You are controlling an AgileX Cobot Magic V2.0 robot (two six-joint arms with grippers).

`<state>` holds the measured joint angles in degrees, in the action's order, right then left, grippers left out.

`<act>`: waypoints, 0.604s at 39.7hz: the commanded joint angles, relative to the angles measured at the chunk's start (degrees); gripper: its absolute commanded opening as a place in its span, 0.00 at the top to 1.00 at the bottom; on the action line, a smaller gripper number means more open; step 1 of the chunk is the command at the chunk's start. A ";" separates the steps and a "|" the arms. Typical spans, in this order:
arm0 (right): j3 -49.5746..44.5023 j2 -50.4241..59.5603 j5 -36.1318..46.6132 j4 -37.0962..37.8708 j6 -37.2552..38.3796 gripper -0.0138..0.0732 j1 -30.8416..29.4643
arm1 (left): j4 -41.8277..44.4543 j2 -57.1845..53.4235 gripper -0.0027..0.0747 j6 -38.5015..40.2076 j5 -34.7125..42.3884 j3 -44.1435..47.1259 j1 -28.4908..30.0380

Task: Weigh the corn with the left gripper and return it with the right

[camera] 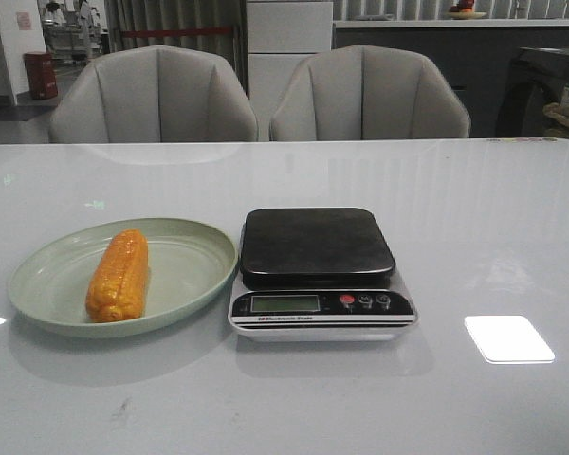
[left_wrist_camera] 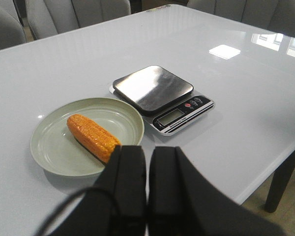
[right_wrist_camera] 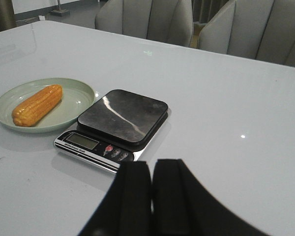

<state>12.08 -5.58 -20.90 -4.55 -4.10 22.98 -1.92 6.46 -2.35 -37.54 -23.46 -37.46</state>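
Front view shows the corn lying flat on the pale green plate, its long axis running roughly away from the robot and slightly tilted, with the plate resting on the glossy white counter. Just beside the plate, on its right from the robot's side and almost touching its rim, stands the scale, with a dark bare platform, a small display and three round buttons on its front strip facing the robot. Neither claw appears in this view. Beyond the far edge of the counter stand two grey chairs. Left wrist view puts the left claw above the near rim of the plate, its two black fingers pressed together and gripping nothing; the corn lies well below and beyond the fingertips, and the scale sits farther off beyond the plate. Right wrist view shows the right claw with its fingers likewise pressed together and empty, hovering over the counter on the robot's side of the scale. From this claw the corn is well apart, lying in the plate on the far side of the scale.
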 commanded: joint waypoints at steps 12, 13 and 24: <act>1.55 -0.53 4.71 -0.12 -0.55 0.66 -0.38 | 0.60 0.58 0.82 0.01 4.22 -0.02 0.58; 1.55 -0.53 4.71 -0.12 -0.55 0.66 -0.38 | 0.60 0.58 0.82 0.01 4.34 0.15 1.10; 1.55 -0.53 4.71 -0.12 -0.55 0.66 -0.38 | 1.06 0.58 0.82 0.01 18.97 6.18 15.19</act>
<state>12.08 -5.58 -20.90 -4.63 -4.10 22.98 -0.92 6.46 -2.35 -27.75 -17.63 -26.05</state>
